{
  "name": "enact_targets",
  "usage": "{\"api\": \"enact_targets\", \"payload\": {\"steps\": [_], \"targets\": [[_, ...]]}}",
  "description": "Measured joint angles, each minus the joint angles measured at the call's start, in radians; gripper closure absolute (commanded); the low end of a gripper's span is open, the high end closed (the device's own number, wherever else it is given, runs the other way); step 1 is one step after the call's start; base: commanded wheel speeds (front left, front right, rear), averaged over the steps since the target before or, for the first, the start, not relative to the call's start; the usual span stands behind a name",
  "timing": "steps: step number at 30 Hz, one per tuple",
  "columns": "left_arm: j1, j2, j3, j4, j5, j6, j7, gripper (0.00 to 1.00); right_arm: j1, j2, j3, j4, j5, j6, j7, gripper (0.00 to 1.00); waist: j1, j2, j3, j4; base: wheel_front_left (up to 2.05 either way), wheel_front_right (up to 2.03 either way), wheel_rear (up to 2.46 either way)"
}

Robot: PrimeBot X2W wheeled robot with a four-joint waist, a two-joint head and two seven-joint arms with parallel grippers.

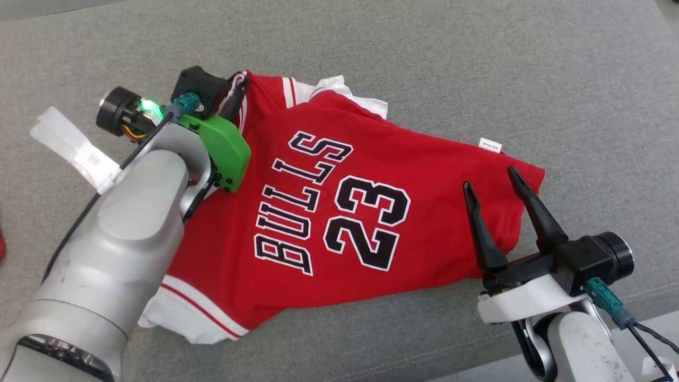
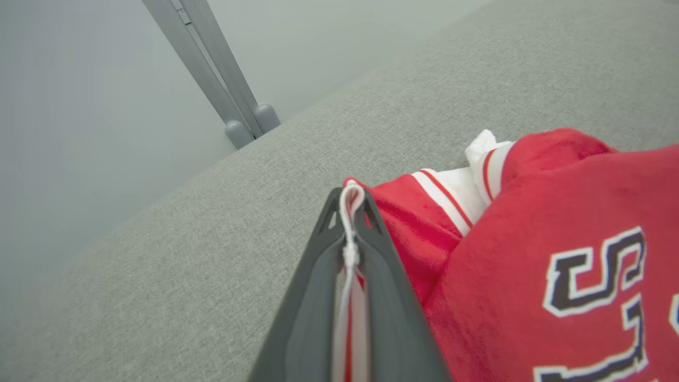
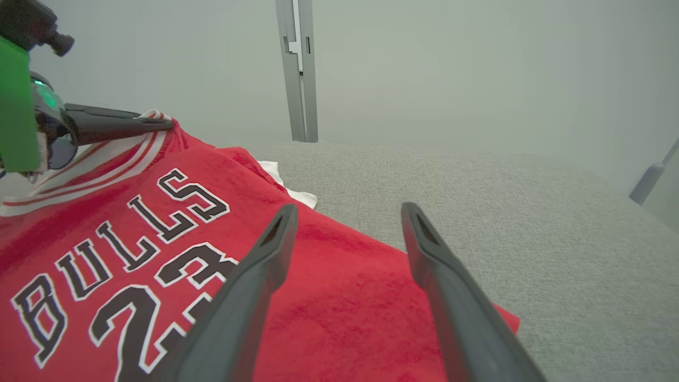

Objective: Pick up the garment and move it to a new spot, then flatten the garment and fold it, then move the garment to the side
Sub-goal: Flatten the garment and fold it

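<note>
A red jersey (image 1: 339, 212) lies spread out on a big gray surface (image 1: 477, 63). The gray surface looks like rough woven cloth, soft like a couch cushion. The jersey looks soft and a bit fuzzy. It has black letters and numbers with white edges that say BULLS and 23. Its arm holes and neck have white bands with thin red stripes. The cloth is bumpy and wrinkled near the top, and some white cloth peeks out there. A small white tag (image 1: 490, 145) sticks out on the far edge.

The left gripper (image 2: 350, 199) is squeezed tight on the jersey's striped white and red edge. The edge is bunched up thin between the two dark fingers. The jersey is lifted a little at that spot. A bright green plastic cover (image 1: 223, 146) sits on that wrist, beside a small green light.

The right gripper (image 1: 489, 178) is spread wide and holds nothing. Its two long, pointy dark fingers sit over the red corner at the other end of the jersey.

A flat white strip (image 1: 74, 148) sticks out from the left arm. Thin gray metal bars (image 2: 212, 69) stand past the far edge.
</note>
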Motion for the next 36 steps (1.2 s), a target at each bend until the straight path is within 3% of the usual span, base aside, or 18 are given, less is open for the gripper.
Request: {"api": "enact_targets", "payload": {"steps": [6,11,19,23,25,29,30,31,36], "targets": [[-0.057,0.047,-0.002,-0.076,0.065,0.053,-0.096,1.00,0.010,0.000,0.001,0.002,0.002,0.000,0.000,0.00,0.0000,0.0000,-0.028,0.024,0.00,0.00,0.00],[-0.036,0.104,-0.038,-0.262,0.160,0.104,-0.116,1.00,0.023,0.000,0.003,0.007,0.009,0.000,0.000,0.00,0.0000,0.0000,-0.051,0.042,0.00,0.00,0.00],[0.323,0.235,-0.178,-0.673,0.209,0.136,-0.092,1.00,0.066,0.000,-0.037,0.008,0.019,0.000,0.000,0.00,0.0000,0.0000,-0.085,0.071,0.00,0.00,0.00],[0.484,0.254,-0.235,-0.796,0.176,0.161,-0.060,1.00,0.068,0.000,-0.036,0.010,0.019,0.000,0.000,0.00,0.0000,0.0000,-0.093,0.096,0.00,0.00,0.00],[0.525,0.262,-0.262,-0.811,0.171,0.160,-0.049,1.00,0.068,0.000,-0.030,0.012,0.019,0.000,0.000,0.00,0.0000,0.0000,-0.096,0.107,0.00,0.00,0.00],[0.573,0.246,-0.318,-0.795,0.135,0.112,0.009,1.00,0.068,0.000,-0.022,0.012,0.016,0.000,0.000,0.00,0.0000,0.0000,-0.101,0.129,0.00,0.00,0.00],[0.581,0.243,-0.321,-0.788,0.117,0.107,0.023,0.73,0.068,0.001,-0.021,0.013,0.016,0.000,0.000,0.00,0.0000,0.0000,-0.104,0.134,0.00,0.00,0.00],[0.586,0.238,-0.318,-0.784,0.099,0.109,0.033,0.00,0.068,0.001,-0.021,0.015,0.015,0.000,0.000,0.00,0.0000,0.0000,-0.107,0.138,0.00,0.00,0.00],[0.625,0.216,-0.251,-0.854,-0.030,0.142,0.085,0.00,0.069,0.000,-0.024,0.022,0.007,0.000,0.000,0.00,0.0000,0.0000,-0.126,0.147,0.00,0.00,0.00]]}}
